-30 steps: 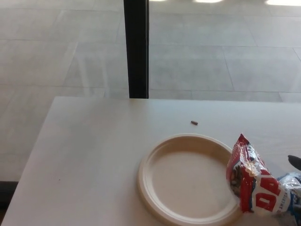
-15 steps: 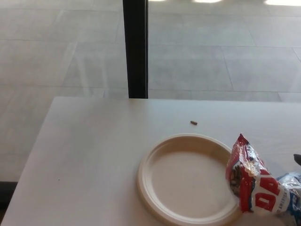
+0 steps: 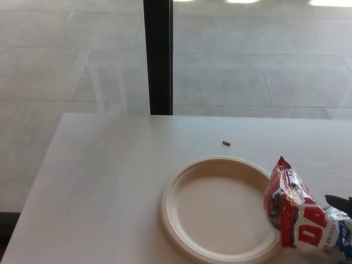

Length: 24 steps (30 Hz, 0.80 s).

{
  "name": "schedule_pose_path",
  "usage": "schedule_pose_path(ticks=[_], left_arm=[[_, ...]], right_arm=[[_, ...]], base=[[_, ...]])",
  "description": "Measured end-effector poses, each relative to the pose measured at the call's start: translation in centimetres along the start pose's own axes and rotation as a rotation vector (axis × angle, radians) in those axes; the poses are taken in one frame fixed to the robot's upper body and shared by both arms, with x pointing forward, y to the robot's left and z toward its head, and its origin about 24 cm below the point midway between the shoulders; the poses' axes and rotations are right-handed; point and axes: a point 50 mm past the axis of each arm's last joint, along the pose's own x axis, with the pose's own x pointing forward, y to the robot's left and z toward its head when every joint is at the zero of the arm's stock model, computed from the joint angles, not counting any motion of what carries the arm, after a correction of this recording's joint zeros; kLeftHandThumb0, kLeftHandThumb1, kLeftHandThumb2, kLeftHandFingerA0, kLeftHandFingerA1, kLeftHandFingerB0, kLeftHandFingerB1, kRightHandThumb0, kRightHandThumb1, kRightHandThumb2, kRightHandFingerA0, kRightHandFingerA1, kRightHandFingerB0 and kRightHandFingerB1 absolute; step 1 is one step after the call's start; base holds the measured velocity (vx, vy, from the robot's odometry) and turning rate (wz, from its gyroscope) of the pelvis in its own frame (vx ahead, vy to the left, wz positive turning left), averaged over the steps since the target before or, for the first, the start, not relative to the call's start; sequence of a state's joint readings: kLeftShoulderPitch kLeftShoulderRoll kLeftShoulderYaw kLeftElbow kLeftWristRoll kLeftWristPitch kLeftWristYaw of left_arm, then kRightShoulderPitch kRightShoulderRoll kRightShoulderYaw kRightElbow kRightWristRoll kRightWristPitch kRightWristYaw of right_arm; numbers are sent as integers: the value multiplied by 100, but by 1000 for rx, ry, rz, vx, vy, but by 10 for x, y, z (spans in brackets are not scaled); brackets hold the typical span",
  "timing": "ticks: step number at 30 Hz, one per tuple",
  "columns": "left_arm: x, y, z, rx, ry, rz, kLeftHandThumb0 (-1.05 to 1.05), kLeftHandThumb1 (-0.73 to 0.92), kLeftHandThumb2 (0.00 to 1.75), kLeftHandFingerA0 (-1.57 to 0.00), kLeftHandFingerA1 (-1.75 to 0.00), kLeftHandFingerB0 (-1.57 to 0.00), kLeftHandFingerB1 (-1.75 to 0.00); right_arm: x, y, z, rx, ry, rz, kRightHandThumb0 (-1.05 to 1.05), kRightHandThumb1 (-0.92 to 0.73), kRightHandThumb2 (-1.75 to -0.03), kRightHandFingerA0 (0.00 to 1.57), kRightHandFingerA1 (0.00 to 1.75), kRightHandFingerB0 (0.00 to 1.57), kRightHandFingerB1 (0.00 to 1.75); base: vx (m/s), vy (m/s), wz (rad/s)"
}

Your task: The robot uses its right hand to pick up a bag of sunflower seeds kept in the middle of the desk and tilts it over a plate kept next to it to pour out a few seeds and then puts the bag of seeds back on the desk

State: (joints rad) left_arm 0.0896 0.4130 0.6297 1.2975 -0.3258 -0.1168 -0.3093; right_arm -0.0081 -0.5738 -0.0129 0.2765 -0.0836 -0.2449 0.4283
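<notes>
A red, white and blue bag of sunflower seeds stands at the lower right, its upper corner leaning over the right rim of a pale round plate. The plate holds nothing. Only a black tip of my right hand shows at the right edge, just behind the bag; its fingers are hidden. My left hand is out of the picture.
One small dark seed lies on the white desk beyond the plate. A black post rises behind the desk's far edge, with grey tiled floor beyond. The desk's left edge slants down toward the lower left.
The black tip of my right hand has come further into view, leftward toward the bag. The bag and plate stay put.
</notes>
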Motion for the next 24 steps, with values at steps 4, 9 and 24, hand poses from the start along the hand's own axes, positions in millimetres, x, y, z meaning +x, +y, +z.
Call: schedule_pose_path(ticks=[4, 9, 24], left_arm=[[0, 0, 0, 2, 1, 0, -66, 72, 62, -44, -58, -50, -41], [0, -1, 1, -3, -3, 1, -64, 72, 62, -48, -61, -52, -43], [2, -4, 3, 4, -7, -7, -69, 74, 62, -42, -59, -47, -43]], right_arm=[[0, -3, -7, 1, 37, -22, -89, -52, -86, 0, 0, 0, 7], [3, -9, -10, -15, 63, -71, -87, -50, -85, 0, 0, 0, 10], [29, 21, 8, -105, 19, -72, -85, -50, -82, 0, 1, 0, 7]], base=[[0, 0, 0], [0, 0, 0], [0, 0, 0]])
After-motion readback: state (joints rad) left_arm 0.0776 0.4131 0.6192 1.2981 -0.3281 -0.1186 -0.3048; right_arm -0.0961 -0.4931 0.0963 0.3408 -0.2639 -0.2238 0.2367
